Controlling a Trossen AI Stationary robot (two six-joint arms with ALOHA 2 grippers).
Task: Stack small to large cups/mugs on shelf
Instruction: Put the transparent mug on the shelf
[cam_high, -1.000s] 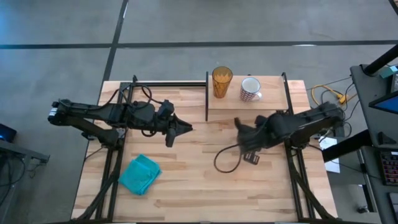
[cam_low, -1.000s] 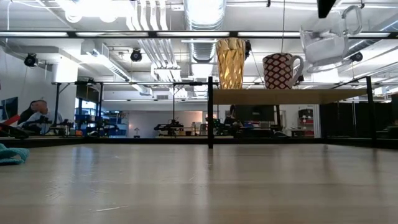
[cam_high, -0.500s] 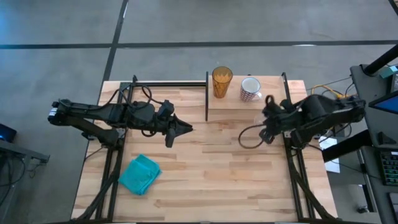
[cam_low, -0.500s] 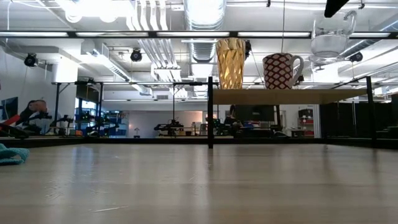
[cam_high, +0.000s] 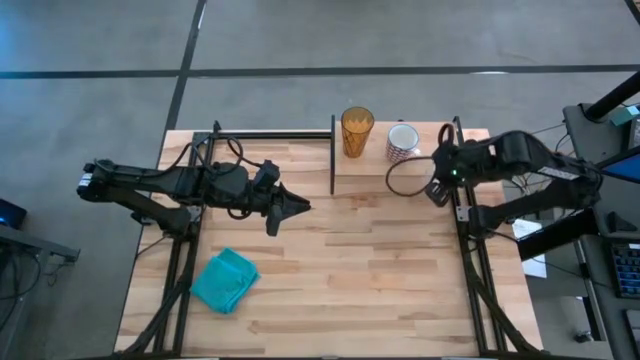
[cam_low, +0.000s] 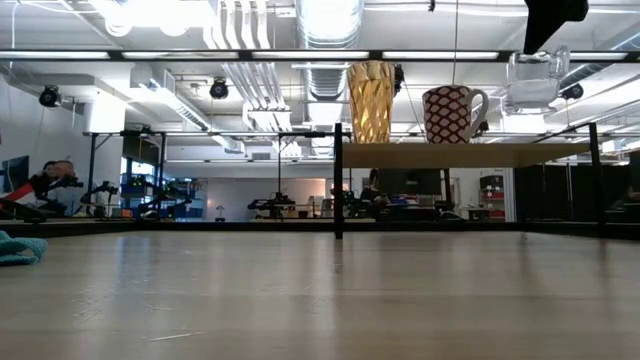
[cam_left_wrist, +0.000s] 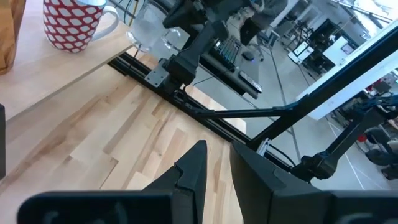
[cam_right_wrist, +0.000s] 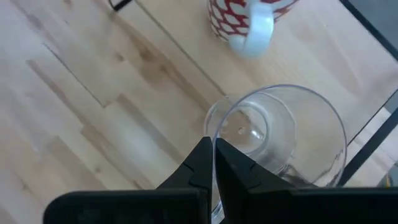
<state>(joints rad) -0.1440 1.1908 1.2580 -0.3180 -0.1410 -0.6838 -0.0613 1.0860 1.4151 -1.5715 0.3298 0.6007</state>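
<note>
The light-wood shelf (cam_high: 375, 170) stands at the table's far right. The amber tumbler (cam_low: 371, 100) and the red-patterned white mug (cam_low: 450, 113) stand upright on it by their bases, with the mug to the tumbler's right. My right gripper (cam_high: 438, 180) is shut on the small clear glass cup (cam_low: 530, 82). It hovers over the shelf's right part, to the right of the mug (cam_right_wrist: 249, 18). My left gripper (cam_high: 295, 207) waits over the table's left-middle, narrowly open (cam_left_wrist: 216, 163) and holding nothing. My right gripper pinches the glass cup's rim wall (cam_right_wrist: 216, 127), one finger inside the cup and one outside. The fingers come from above, pointing down. The cup hangs nearly upright below them, lifted clear of the shelf board (cam_low: 460, 155).
A teal cloth (cam_high: 225, 280) lies near the table's near-left corner. The shelf's black frame posts (cam_high: 333, 155) rise at its left and right ends. A dark cable loop (cam_high: 400, 178) hangs from the right arm. Bare tabletop stretches between the arms.
My right gripper has carried the glass cup from over the table's middle-right toward the far edge and the right, to a spot above the shelf's right part beside the mug. The cup has turned from tilted to nearly upright.
</note>
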